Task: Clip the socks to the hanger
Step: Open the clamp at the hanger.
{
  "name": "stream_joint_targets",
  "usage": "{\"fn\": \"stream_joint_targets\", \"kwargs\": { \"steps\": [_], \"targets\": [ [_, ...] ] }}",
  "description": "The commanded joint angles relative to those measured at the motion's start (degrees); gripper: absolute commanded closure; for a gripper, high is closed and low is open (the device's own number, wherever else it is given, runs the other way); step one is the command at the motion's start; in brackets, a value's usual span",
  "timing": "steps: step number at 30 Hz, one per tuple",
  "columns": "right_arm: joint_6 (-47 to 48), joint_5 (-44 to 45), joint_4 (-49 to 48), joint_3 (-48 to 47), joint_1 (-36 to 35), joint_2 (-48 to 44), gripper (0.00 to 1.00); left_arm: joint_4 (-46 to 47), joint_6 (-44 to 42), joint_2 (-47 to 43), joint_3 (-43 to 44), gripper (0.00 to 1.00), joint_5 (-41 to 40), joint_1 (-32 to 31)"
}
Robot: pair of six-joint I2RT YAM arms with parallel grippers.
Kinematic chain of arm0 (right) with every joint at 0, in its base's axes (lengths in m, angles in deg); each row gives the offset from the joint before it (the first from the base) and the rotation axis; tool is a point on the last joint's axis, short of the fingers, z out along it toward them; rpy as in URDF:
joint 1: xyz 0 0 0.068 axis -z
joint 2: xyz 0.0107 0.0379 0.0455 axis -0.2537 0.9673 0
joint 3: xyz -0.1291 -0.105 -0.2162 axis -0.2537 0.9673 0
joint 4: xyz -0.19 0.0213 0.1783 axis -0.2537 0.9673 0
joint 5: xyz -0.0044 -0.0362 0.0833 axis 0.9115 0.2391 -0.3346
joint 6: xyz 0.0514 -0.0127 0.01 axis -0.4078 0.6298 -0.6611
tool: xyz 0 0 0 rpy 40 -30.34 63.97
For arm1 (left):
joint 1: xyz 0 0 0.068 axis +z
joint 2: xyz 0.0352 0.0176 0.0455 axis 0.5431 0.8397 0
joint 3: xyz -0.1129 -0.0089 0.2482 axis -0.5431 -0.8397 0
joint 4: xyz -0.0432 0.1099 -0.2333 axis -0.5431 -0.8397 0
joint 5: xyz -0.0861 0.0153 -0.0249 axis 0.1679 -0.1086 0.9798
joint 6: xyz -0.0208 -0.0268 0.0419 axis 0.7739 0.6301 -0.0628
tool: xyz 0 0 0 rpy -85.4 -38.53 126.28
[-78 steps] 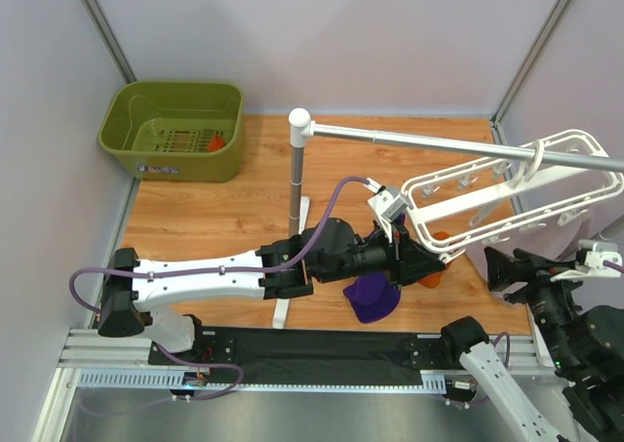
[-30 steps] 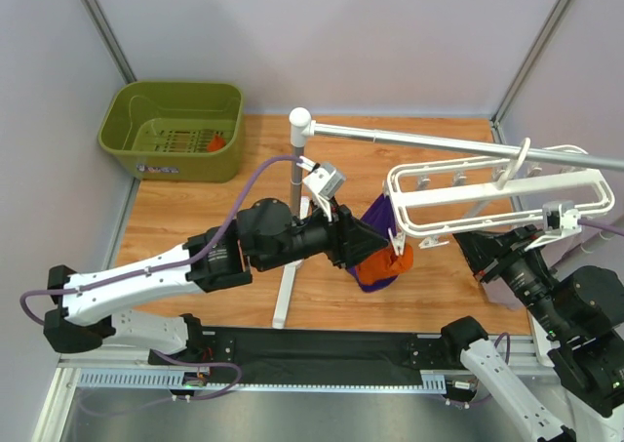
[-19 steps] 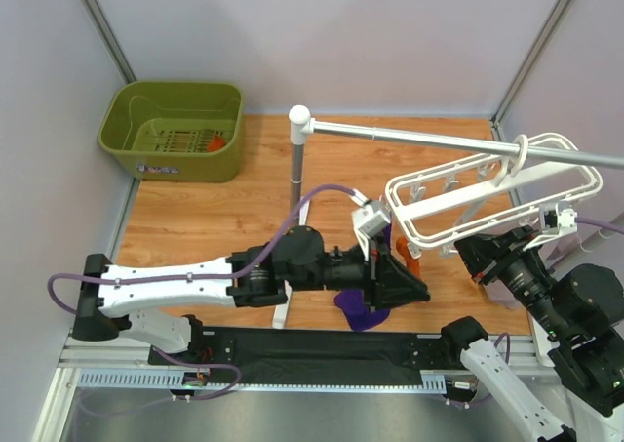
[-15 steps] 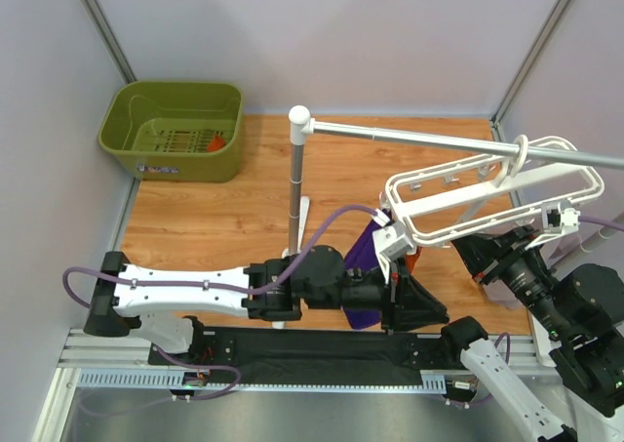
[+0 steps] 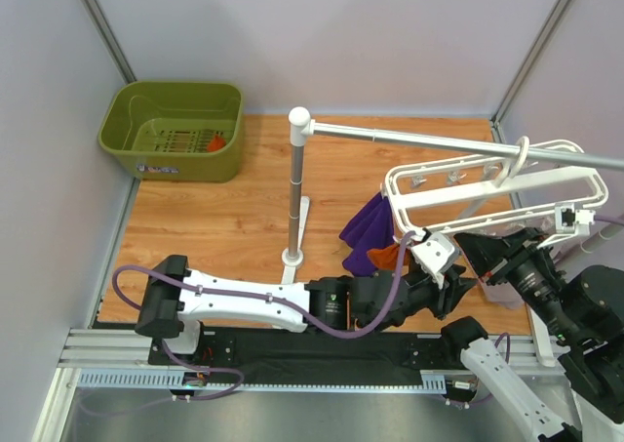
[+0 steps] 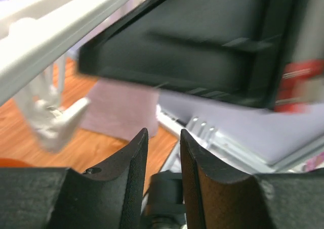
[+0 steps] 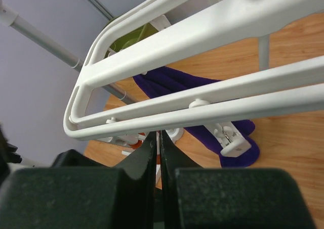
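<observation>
Jaws of the left gripper (image 6: 163,135) stand slightly apart with nothing between the matte black wedge fingers. The right gripper (image 7: 157,140) has its jaws pressed together, tips just under the hanger (image 5: 526,180) rails; whether it grips them is unclear. The hanger, a glossy white plastic rounded-rectangle frame with small dangling clips, hooks over the silver rail (image 5: 439,145) at 3 o'clock in the top view; a crumpled orange-red sock (image 5: 388,256) hangs at its 8 o'clock corner against the soft purple cloth (image 5: 363,229), and the other sock (image 5: 217,142) lies in the olive slotted basket (image 5: 127,130) at 10 o'clock.
</observation>
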Motion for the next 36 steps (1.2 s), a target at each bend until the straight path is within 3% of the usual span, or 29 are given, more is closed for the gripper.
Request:
{"fn": "stream_joint_targets", "kwargs": {
  "steps": [1, 3, 11, 14, 15, 21, 27, 36],
  "targets": [
    [1.7, 4.2, 4.9, -5.5, -0.3, 1.7, 0.95, 1.6, -0.8, -0.6, 0.5, 0.62, 0.5, 4.0],
    [3.4, 7.5, 7.4, -8.5, -0.3, 2.4, 0.92, -0.3, 2.9, -1.2, -0.3, 0.62, 2.1, 5.7],
    [6.7, 12.3, 14.2, -12.9, -0.3, 2.4, 0.89, 0.9, 1.6, -1.7, -1.2, 0.58, 4.4, 10.2],
    [9.4, 14.4, 16.3, -15.3, -0.3, 2.4, 0.82, 1.3, 1.5, -2.7, -2.1, 0.58, 4.8, 11.0],
    [11.5, 14.9, 16.5, -15.5, -0.3, 2.1, 0.75, 1.6, 1.4, -3.2, -2.9, 0.58, 5.2, 11.1],
    [15.1, 9.8, 11.3, -10.9, -0.3, 0.7, 0.54, 1.6, 0.0, -5.6, -4.6, 0.57, 6.2, 11.1],
    [17.5, 6.1, 5.3, -5.3, -0.3, 0.6, 0.42, 4.4, -2.6, -7.0, -6.2, 0.45, 9.5, 11.6],
    [19.1, 6.3, 1.0, -4.2, -0.3, 1.6, 0.4, 7.0, -9.3, -5.3, -6.1, 0.33, 12.9, 12.4]
  ]
}}
